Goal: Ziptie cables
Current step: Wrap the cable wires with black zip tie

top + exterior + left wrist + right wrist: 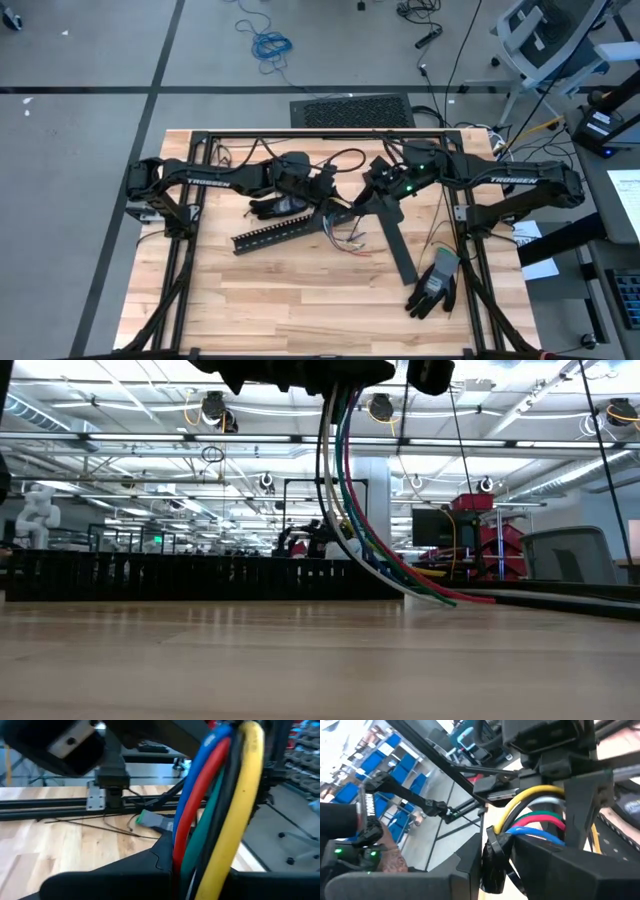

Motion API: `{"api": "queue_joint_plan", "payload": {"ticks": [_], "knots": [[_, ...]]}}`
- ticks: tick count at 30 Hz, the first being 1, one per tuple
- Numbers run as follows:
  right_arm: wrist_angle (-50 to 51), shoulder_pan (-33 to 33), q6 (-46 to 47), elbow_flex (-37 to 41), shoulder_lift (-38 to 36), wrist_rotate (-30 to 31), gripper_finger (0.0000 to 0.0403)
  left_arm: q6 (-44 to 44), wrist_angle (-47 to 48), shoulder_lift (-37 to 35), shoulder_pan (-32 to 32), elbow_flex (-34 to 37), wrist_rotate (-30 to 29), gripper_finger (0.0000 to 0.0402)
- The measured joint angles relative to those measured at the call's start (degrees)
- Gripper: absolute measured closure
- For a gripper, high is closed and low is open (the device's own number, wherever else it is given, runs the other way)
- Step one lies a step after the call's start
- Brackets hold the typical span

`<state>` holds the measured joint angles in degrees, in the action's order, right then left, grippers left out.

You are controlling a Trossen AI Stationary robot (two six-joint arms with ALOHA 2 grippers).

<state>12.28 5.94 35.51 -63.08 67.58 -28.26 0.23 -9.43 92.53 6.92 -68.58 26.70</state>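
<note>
The cables are a bundle of yellow, white, green, red and blue wires. In the low view the cables hang from above, and their lower ends lie on the table. My left gripper and right gripper meet above the table's middle, but only the right one holds the bundle. The black slotted duct lies flat on the table, just left of the wire ends. My left gripper is shut beside the cables and does not hold the bundle. The wires run upright past its fingers. My right gripper holds the bundle by its black-wrapped end, pinched between the fingers. The coloured wires bend away from there toward the left gripper.
A long black strip lies on the table right of the wires. One black glove lies near the right front, another under the left arm. A black frame edges the table. Free wood lies along the near side.
</note>
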Motion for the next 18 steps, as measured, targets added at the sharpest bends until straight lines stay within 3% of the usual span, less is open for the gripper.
{"api": "queue_joint_plan", "payload": {"ticks": [12, 18], "knots": [[-6.5, 2.4, 0.7, 0.0, -1.4, -2.1, 0.031, -1.3, -1.5, -0.1, 0.1, 0.0, 0.7, 0.0391], [-10.3, 2.3, 1.1, -0.2, -1.5, -2.4, 0.0279, -1.5, -1.4, 0.7, 0.2, 0.2, 0.0, 0.0391]]}}
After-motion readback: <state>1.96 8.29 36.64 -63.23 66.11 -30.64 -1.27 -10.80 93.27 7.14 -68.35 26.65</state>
